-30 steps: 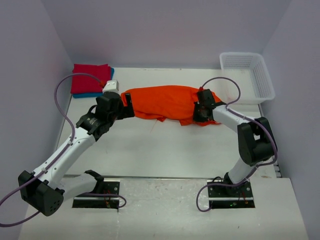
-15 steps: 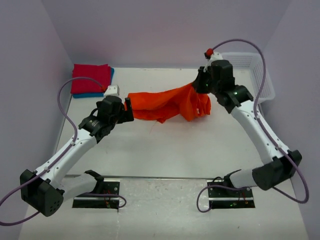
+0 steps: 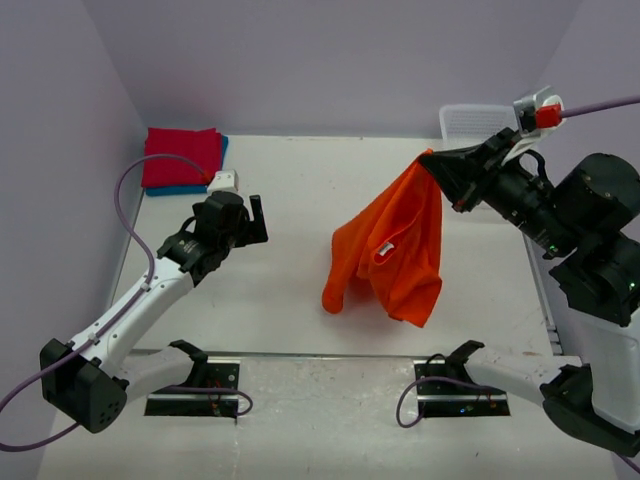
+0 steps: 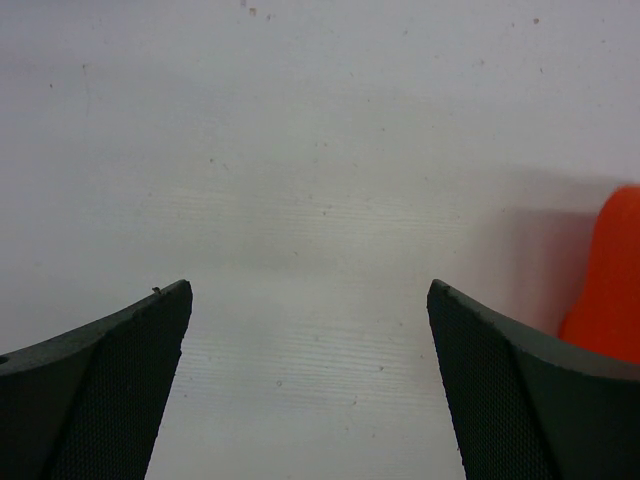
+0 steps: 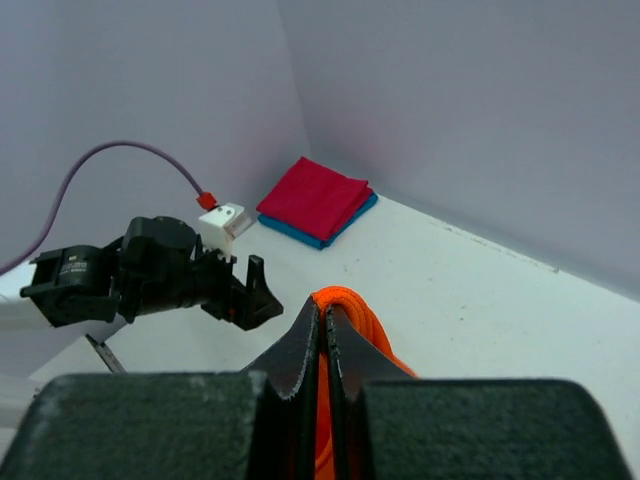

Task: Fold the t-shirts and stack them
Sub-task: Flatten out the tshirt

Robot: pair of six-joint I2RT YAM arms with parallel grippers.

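Right gripper (image 3: 436, 163) has its fingers clamped on the orange t-shirt (image 3: 395, 250), which hangs over the table (image 3: 290, 300), its hem possibly clear of the surface. Left gripper (image 3: 256, 218) stands spread, holding nothing, well apart from the shirt. Red t-shirt (image 3: 180, 155) lies folded on blue t-shirt (image 3: 186, 189) at the far left. The right arm (image 3: 600, 220) partly hides the white mesh basket (image 3: 470, 118).

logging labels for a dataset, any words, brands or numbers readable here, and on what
No text can be read in any view.
White neck tag on the orange tee: too small to read.
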